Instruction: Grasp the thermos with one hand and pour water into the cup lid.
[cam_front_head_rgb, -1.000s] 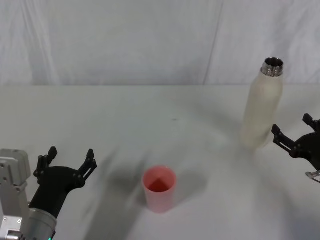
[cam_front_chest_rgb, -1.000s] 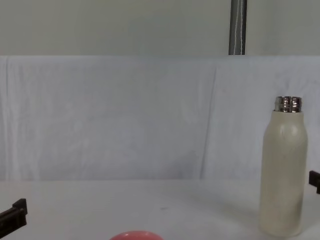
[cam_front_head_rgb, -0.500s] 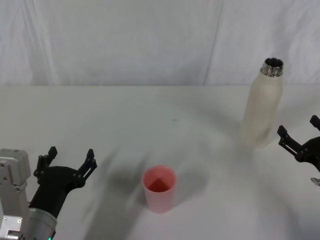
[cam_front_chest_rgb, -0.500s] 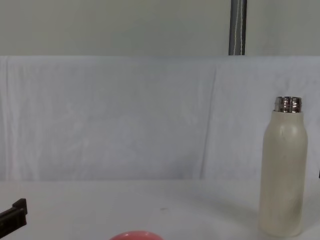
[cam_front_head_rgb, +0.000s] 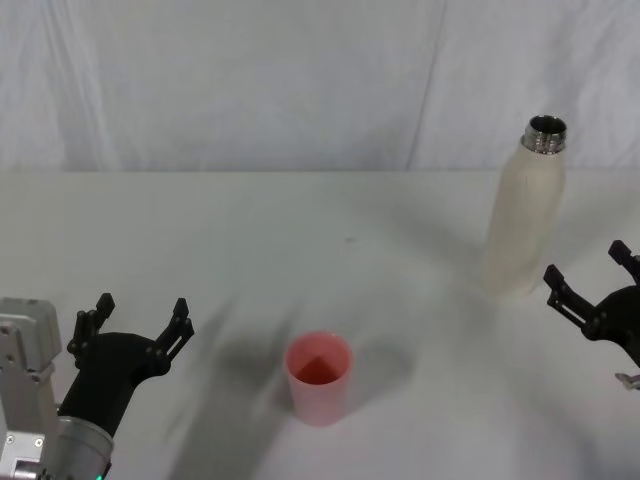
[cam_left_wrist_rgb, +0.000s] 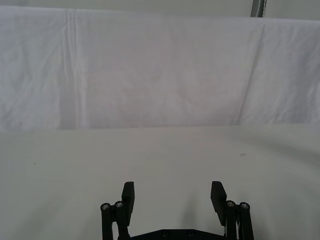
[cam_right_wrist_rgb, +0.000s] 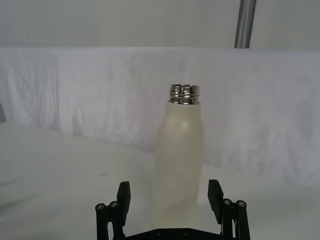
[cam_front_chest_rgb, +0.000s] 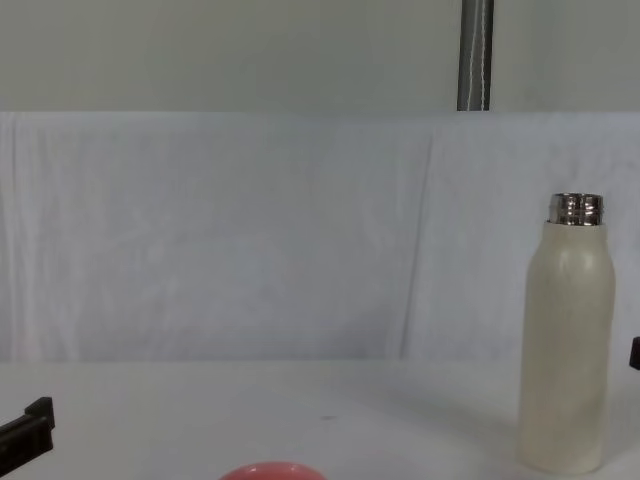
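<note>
At the lower left of the head view, the left gripper (cam_front_head_rgb: 138, 328) hangs low over the white worktop (cam_front_head_rgb: 300, 240), its jaws spread wide with nothing between them. In the left wrist view the same gripper (cam_left_wrist_rgb: 173, 196) shows its two black fingers well apart over bare cloth. In the chest view a black tip of it sits at the lower left edge of the frame.

Near the bottom centre of the head view stands the cup lid (cam_front_head_rgb: 319, 377), a small pink-red cup, upright with its mouth open, well apart from both grippers. In the chest view just its curved top edge (cam_front_chest_rgb: 272, 470) rises at the bottom centre of the frame.

At the upper right of the head view stands the thermos (cam_front_head_rgb: 524, 212), a tall cream-white bottle, upright on the worktop, its shiny steel neck uncapped. In the chest view the thermos (cam_front_chest_rgb: 565, 366) stands at the right side of the frame before a white draped backdrop (cam_front_chest_rgb: 250, 230).

At the right edge of the head view, just below and to the right of the thermos base, is the right gripper (cam_front_head_rgb: 592, 290), jaws open and not touching the bottle. In the right wrist view the gripper (cam_right_wrist_rgb: 169, 196) frames the thermos (cam_right_wrist_rgb: 179, 160) between its parted fingers, the bottle standing farther off.
</note>
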